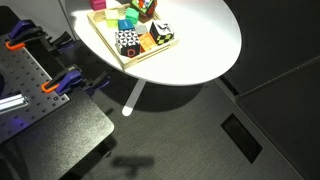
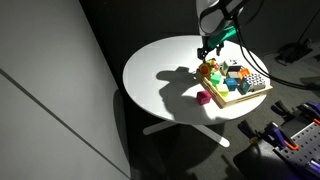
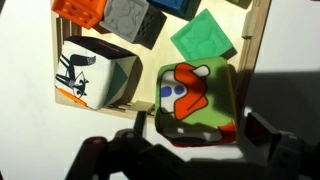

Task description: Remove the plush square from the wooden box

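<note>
The plush square point(image 3: 195, 95) is green with orange and blue patches. It lies at the edge of the wooden box point(image 3: 247, 40), next to a black-and-white cube point(image 3: 95, 72). My gripper point(image 3: 198, 140) is open, with one finger on each side of the plush square and a small gap on both sides. In an exterior view the gripper point(image 2: 210, 45) hangs right over the plush square point(image 2: 210, 70) at the far end of the wooden box point(image 2: 250, 98). The wooden box point(image 1: 150, 56) and plush square point(image 1: 143, 7) also show in an exterior view.
The box holds several more coloured blocks, among them grey point(image 3: 130, 18), green point(image 3: 203, 38) and orange point(image 3: 80, 8). It stands on a round white table point(image 2: 160, 70). A small pink block point(image 2: 203, 98) lies on the table beside the box. A black bench with orange clamps point(image 1: 45, 90) stands nearby.
</note>
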Controlling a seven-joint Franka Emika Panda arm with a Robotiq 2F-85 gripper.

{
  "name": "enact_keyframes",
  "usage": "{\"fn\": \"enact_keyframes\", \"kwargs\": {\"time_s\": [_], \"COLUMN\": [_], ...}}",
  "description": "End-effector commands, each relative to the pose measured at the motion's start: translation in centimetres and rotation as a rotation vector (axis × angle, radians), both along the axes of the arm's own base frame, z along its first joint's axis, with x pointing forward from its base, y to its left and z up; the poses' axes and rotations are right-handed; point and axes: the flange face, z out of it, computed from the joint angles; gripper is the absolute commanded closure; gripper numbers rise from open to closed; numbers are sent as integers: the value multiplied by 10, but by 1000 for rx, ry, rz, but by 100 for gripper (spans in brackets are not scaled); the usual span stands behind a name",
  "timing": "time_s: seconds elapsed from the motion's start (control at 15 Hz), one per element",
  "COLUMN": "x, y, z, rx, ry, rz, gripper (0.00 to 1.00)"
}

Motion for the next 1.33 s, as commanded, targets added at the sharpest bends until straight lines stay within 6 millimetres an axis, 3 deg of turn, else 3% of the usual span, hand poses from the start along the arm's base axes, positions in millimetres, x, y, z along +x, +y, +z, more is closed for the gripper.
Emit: {"fn": "enact_keyframes", "kwargs": {"time_s": [0.0, 1.27], "x": [2, 8], "y": [-1, 5], "z": [5, -16], "rx": [-38, 7], "ry": [31, -5], "rz": [1, 28], "gripper": [0, 0]}}
